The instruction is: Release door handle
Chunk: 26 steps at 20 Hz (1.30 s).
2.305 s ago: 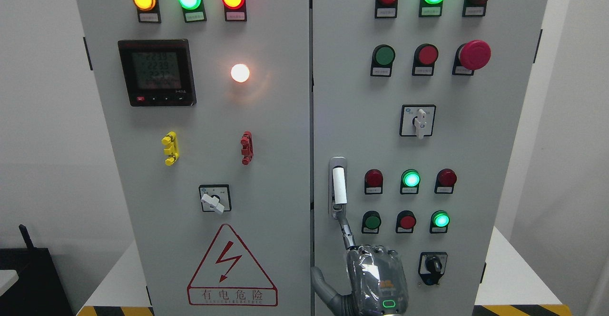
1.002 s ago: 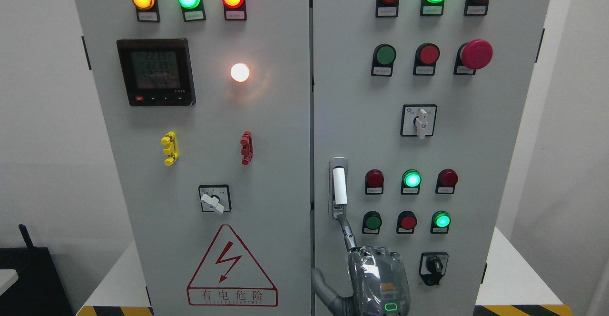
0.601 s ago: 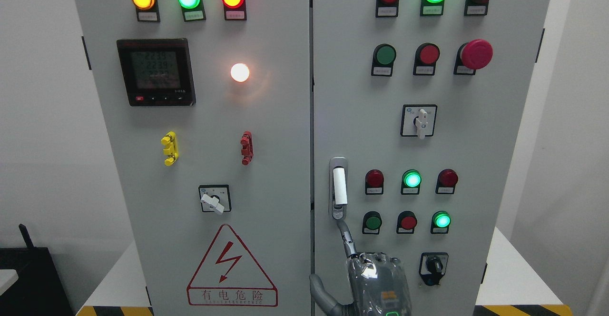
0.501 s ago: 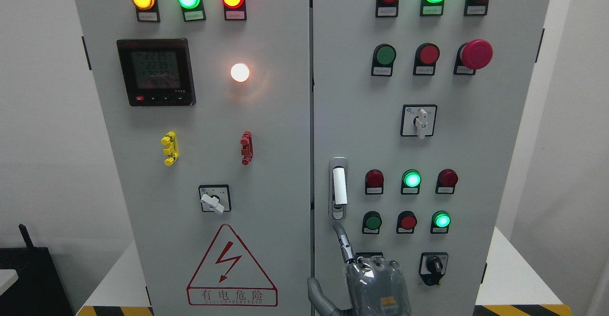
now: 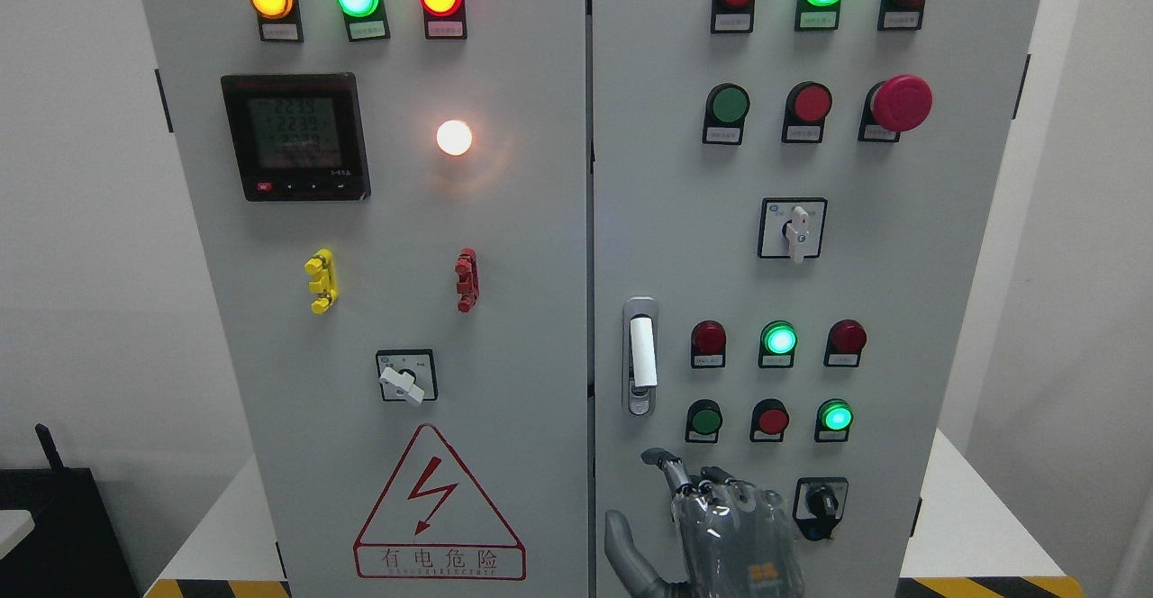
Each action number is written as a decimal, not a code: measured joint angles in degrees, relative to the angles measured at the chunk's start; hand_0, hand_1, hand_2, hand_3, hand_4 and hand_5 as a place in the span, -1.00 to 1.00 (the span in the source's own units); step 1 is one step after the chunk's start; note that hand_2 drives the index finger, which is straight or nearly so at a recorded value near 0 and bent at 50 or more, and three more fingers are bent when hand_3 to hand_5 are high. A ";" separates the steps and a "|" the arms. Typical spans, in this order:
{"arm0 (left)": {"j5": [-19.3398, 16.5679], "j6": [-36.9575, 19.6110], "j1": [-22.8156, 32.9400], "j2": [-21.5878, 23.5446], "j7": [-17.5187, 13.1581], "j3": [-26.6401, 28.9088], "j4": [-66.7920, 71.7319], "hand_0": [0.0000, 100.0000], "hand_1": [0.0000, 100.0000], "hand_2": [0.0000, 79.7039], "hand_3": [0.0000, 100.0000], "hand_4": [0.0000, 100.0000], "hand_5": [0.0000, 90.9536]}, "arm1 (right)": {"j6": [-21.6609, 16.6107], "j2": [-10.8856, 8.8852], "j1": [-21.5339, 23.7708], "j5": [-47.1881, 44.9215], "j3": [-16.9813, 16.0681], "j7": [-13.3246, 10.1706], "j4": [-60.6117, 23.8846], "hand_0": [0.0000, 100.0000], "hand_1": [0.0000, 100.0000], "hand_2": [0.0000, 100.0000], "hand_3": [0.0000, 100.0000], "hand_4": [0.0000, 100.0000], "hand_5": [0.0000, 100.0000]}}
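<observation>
The right hand (image 5: 712,526) hangs at six o'clock below the door handle (image 5: 640,355), clear of it. Its fingers (image 5: 671,467) are loosely curled, holding nothing.

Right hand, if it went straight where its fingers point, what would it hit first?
Likely the door handle, just above; the right hand has its fingers pointing up at its lower end. Depth to the door is unclear.
</observation>
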 measured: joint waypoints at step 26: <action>0.00 0.00 0.00 0.00 0.00 0.00 0.00 -0.76 -0.22 -1.00 -1.00 -1.00 -1.00 | 5.66 0.11 -9.25 1.78 -0.33 7.85 1.18 -0.31 -1.00 0.99 1.00 1.00 0.94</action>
